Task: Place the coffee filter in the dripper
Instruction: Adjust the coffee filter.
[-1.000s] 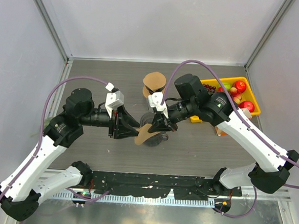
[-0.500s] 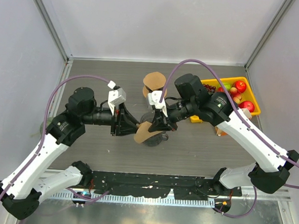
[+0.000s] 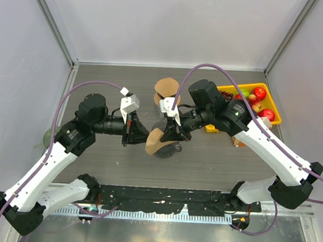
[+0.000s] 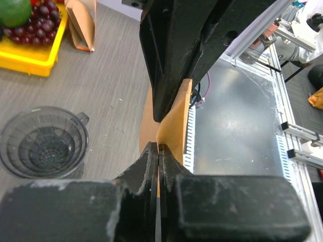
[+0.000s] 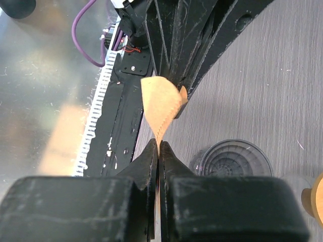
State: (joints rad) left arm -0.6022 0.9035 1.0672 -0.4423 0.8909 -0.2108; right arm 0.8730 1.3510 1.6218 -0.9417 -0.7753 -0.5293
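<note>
Since 1 second ago the left gripper (image 3: 140, 135) has slid in toward the middle and drawn its jaws together on the coffee filter (image 3: 154, 142), which now stands more upright than it did then. In the left wrist view its fingertips are pressed together with the paper's edge nipped between them. The right gripper (image 3: 169, 133) pinches the opposite edge, jaws tight. So the filter hangs between the 2 grippers, high above the dripper (image 4: 43, 141), which sits empty on the table (image 3: 108, 90).

The step in hand looks like opening the folded filter into a cone. To do it well, the 2 grippers should probably draw the walls apart gently, each holding only 1 layer. They should then centre the filter's point over the dripper before lowering. A hard tug could tear the paper.

Whether each gripper holds 1 layer or both cannot be told. From above, the filter and grippers cover much of the dripper, and its clear rim is hard to make out.
</note>
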